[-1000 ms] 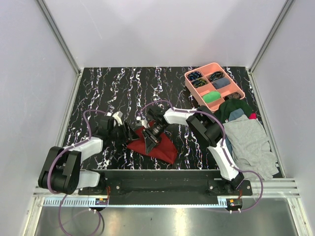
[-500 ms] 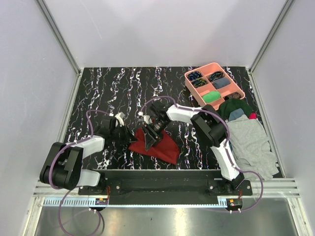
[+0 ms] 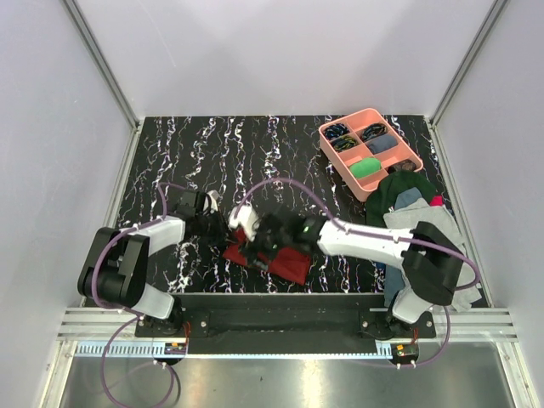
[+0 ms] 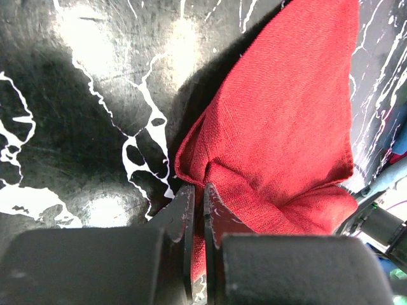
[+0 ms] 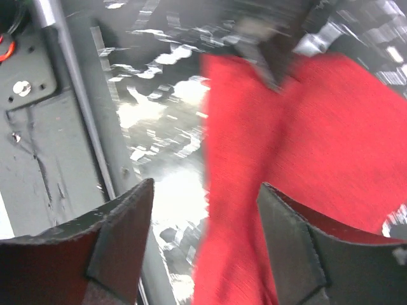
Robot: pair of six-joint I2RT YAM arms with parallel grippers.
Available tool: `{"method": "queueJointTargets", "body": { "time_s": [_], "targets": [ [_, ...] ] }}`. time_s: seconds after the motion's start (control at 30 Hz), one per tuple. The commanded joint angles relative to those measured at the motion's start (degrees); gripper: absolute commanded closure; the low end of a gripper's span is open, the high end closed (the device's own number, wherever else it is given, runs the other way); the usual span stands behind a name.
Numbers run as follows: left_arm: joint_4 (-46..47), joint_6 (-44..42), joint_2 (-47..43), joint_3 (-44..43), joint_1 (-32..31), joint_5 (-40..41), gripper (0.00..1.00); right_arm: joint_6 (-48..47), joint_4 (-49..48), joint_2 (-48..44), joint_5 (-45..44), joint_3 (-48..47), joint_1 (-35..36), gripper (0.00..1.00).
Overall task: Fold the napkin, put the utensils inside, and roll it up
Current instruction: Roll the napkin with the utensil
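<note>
Pinching side: left gripper (image 4: pixel 198 190) is clamped on the left corner of the napkin (image 3: pixel 287 260).
Napkin: bunched by the middle of the table's (image 3: pixel 170 153) near edge, stretching rightward from the pinch.
Right gripper (image 5: pixel 203 206): jaws wide, holding nothing, hovering over the napkin just beside the pinch.

Napkin (image 4: pixel 280 127) red, seemingly plain; table (image 4: pixel 76 159) black (white-veined).

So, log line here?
left claw: shut on dark red cloth napkin | right claw: open over napkin | napkin: rumpled on black marbled tabletop

The maroon napkin (image 3: pixel 289 263) lies bunched on the table (image 3: pixel 170 153) near its front edge.
</note>
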State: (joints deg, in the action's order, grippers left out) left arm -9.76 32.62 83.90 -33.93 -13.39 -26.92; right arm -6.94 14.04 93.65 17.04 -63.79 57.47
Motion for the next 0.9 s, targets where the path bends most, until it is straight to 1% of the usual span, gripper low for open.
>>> {"method": "queueJointTargets", "body": {
  "time_s": [0.0, 0.03, 0.13, 0.23, 0.43, 0.57, 0.87],
  "targets": [
    [-4.39, -2.39, 2.41, -2.54, 0.56, 0.29, 1.0, -5.45, -6.57, -0.05, -14.74, 2.09, 7.03, 0.29],
    [-4.57, -2.39, 2.5, -2.72, 0.56, 0.29, 1.0, -5.63, -6.57, 1.09, -15.36, 1.92, 7.73, 0.32],
    [-5.18, -2.74, 2.59, -3.24, 0.56, 0.55, 1.0, -5.81, -6.57, 3.63, -16.5, 0.95, 9.15, 0.37],
    [-5.18, -2.74, 2.59, -3.16, 0.56, 0.37, 1.0, -6.42, -6.57, 5.84, -18.53, 0.16, 9.5, 0.37],
    [-5.27, -2.74, 2.59, -3.16, 0.56, 0.37, 1.0, -8.17, -6.4, 8.39, -18.53, 0.07, 9.41, 0.4],
    [-5.27, -3.0, 2.59, -3.33, 0.47, 0.11, 1.0, -9.23, -6.4, 9.53, -20.81, 0.16, 9.5, 0.39],
    [-5.18, -3.18, 3.2, -3.51, 0.56, -0.24, 1.0, -12.75, -6.92, 9.62, -24.33, 0.6, 9.41, 0.29]
  ]
}}
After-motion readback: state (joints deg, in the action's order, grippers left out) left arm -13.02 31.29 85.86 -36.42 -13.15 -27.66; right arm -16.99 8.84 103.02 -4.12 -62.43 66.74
